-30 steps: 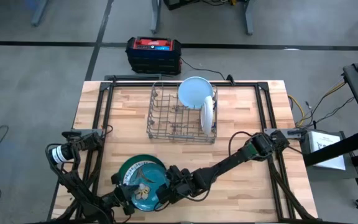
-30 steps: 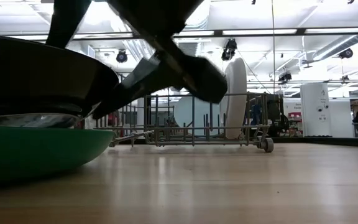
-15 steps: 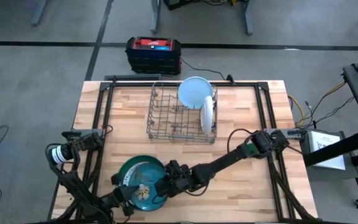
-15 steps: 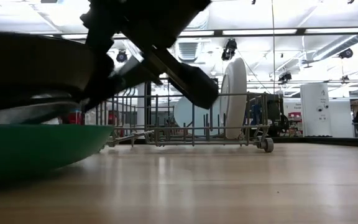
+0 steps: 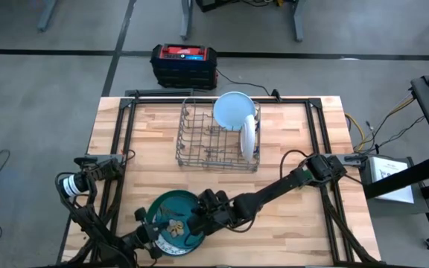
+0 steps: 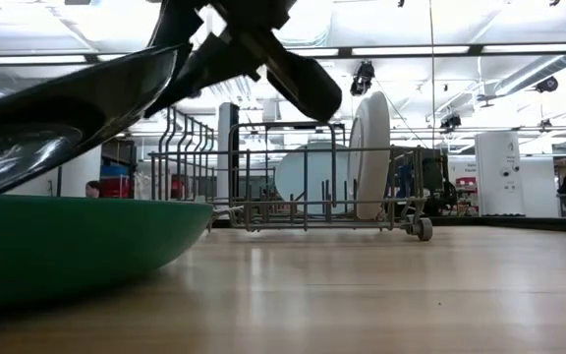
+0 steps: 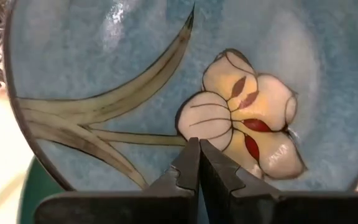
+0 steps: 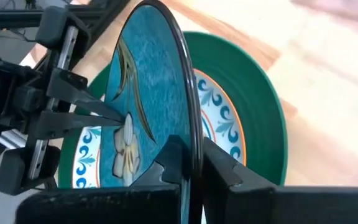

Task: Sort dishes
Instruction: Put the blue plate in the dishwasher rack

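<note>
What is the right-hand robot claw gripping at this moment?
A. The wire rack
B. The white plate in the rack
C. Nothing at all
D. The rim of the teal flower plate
D: in the right wrist view the right gripper is clamped on the rim of the teal flower plate, tilted up above the dark green plate.

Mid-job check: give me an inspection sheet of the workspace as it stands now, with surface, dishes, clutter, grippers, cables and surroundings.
Surface: wooden table, with a grey wire rack at the far middle.
Job's things: pale blue plate and white plate on edge in the rack; teal plate tilted up over a patterned plate, which lies in the dark green plate.
Clutter: a yellow and green sponge on the table.
Grippers: right gripper shut on the teal plate's rim; left gripper shut, tips at its face.
Cables: wires off the right edge.
Surroundings: black and red box on the floor.
</note>
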Controlling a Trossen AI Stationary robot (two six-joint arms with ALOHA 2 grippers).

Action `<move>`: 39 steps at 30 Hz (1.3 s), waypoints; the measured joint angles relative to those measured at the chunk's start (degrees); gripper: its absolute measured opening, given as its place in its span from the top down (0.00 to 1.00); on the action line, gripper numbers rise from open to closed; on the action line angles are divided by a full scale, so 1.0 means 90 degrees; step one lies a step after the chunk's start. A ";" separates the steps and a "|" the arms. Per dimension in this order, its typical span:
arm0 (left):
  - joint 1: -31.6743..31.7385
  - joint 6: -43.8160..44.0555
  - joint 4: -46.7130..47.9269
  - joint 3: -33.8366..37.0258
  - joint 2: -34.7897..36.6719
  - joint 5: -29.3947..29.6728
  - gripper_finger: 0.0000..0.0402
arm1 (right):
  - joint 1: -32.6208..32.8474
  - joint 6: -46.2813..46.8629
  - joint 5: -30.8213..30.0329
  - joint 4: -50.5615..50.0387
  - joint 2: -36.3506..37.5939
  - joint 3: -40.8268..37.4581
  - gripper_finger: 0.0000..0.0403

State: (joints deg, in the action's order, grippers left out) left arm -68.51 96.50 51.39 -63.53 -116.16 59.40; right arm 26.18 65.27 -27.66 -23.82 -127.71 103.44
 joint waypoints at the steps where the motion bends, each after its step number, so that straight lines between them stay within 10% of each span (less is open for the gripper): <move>1: 0.0000 -0.0001 0.0108 -0.0059 -0.0002 -0.0017 1.00 | 0.0002 -0.0152 -0.0022 -0.0001 0.0029 0.0000 0.97; 39: -0.0425 -0.0027 0.3020 -0.2213 0.0005 -0.0185 1.00 | 0.0006 -0.4869 -0.0262 -0.1123 0.0358 0.1408 0.98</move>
State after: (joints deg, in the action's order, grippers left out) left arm -72.33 96.26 78.57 -83.45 -116.11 57.74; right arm 26.24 21.45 -30.02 -33.92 -124.49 116.11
